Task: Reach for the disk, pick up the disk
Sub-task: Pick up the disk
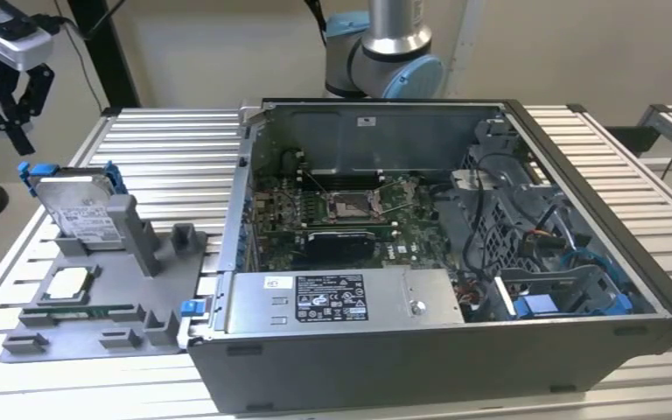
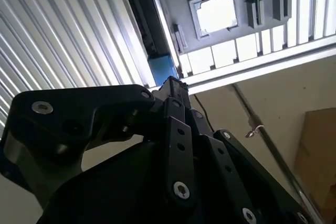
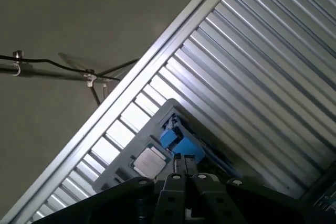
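jaws closed, empty, clear of the disk

jaws of the gripper [image 1: 18,144] were drawn together with nothing held between them. in the first wrist view the fingertips [image 3: 179,164] lay side by side with a hairline gap, and in the second wrist view the linkages ran together to a single tip.

gripper position: in the exterior view it hung in the air over the table [image 1: 161,140] edge, above the disk [image 1: 80,208] and toward the exterior view's left of it. no contact with the disk was observed.

disk position: it stood propped at a tilt at the far end of the grey tray [image 1: 115,337], its labelled face toward the camera. its blue bracket [image 1: 35,169] showed at both upper corners. the tray sat on the table, just beside the open case [image 1: 430,367], on the exterior view's left of it.

other items on the tray: a square chip [image 1: 70,282] lay flat in its recess, nearer the camera than the disk and apart from it. a memory stick [image 1: 80,309] lay in a slot just beside the chip.

wrist views: in the first wrist view the chip and a blue part showed just past the fingertips. whether that blue part belonged to the disk could not be told.

arm [image 1: 388,52]: its base stood behind the case.
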Robot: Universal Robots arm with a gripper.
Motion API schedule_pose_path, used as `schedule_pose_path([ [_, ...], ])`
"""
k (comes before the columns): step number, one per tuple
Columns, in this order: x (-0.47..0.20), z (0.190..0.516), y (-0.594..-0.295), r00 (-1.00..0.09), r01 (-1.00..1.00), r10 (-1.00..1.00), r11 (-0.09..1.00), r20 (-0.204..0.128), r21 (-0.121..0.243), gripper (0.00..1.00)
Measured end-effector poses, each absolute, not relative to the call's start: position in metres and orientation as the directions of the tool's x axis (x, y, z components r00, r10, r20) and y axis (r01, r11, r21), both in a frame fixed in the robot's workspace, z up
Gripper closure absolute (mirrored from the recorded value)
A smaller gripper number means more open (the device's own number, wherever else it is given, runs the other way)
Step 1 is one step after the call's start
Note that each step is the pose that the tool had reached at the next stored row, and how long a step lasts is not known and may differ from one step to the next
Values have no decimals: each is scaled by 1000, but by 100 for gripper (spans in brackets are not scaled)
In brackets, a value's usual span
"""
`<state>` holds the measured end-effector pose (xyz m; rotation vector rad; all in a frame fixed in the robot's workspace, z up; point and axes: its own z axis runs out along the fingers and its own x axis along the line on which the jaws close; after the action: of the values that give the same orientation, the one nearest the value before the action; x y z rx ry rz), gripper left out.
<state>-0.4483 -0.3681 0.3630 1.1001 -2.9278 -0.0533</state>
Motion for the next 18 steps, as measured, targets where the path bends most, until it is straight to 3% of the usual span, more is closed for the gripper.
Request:
schedule_pose_path([
  [18, -448, 363, -368, -613, -790, -790, 612, 1, 37, 100],
])
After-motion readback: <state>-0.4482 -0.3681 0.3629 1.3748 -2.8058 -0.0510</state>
